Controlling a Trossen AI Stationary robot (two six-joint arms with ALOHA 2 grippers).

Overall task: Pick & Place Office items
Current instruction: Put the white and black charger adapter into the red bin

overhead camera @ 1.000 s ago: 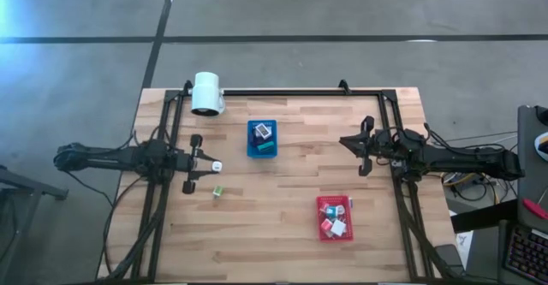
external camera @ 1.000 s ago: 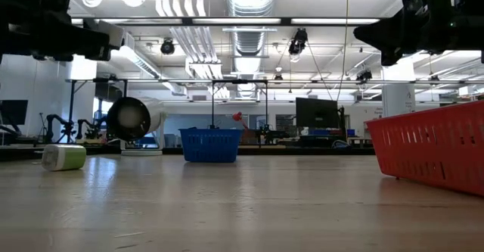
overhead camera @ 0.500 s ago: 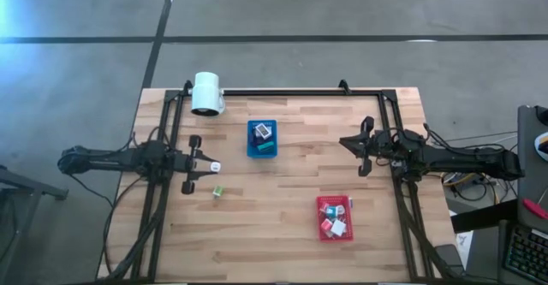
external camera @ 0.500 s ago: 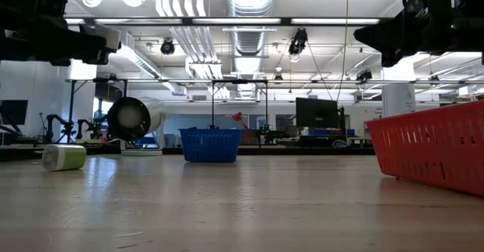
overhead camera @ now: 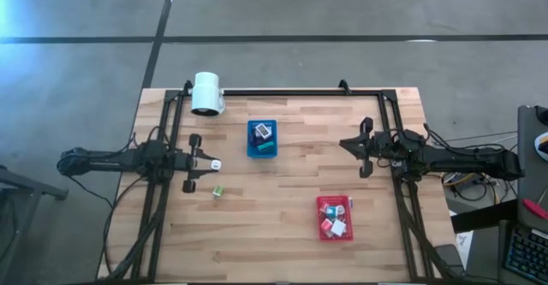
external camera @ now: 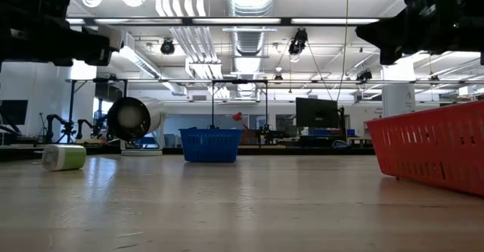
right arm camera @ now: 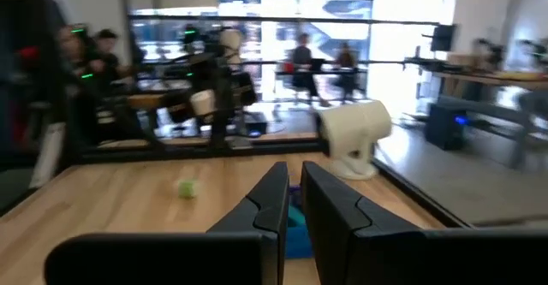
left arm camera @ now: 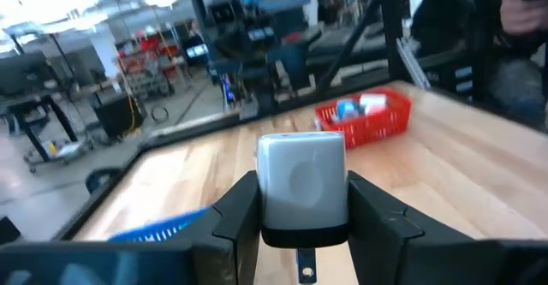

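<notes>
My left gripper (overhead camera: 211, 164) hovers over the table's left part, shut on a white block (left arm camera: 301, 185). It shows high above the tabletop in the low view (external camera: 91, 46). A small green block (overhead camera: 217, 191) lies on the wood just on the near side of that gripper; it also shows in the low view (external camera: 63, 157) and the right wrist view (right arm camera: 186, 188). My right gripper (overhead camera: 346, 144) waits over the table's right part, shut and empty (right arm camera: 293, 201). More office items lie in the blue tray (overhead camera: 262, 149) and the red tray (overhead camera: 320, 219). My left gripper pinches the white block by two opposite sides (left arm camera: 265, 191) between its two fingers. The fingers lie level and point toward the table's right edge. The block sits upright between the fingers, lifted clear of the table.
A white cylinder (overhead camera: 206, 93) lies at the far left corner. The blue tray stands at the middle far side and the red tray at the near right. A black frame (overhead camera: 282, 92) runs along the far edge and both sides. Bare wood lies between the trays.
</notes>
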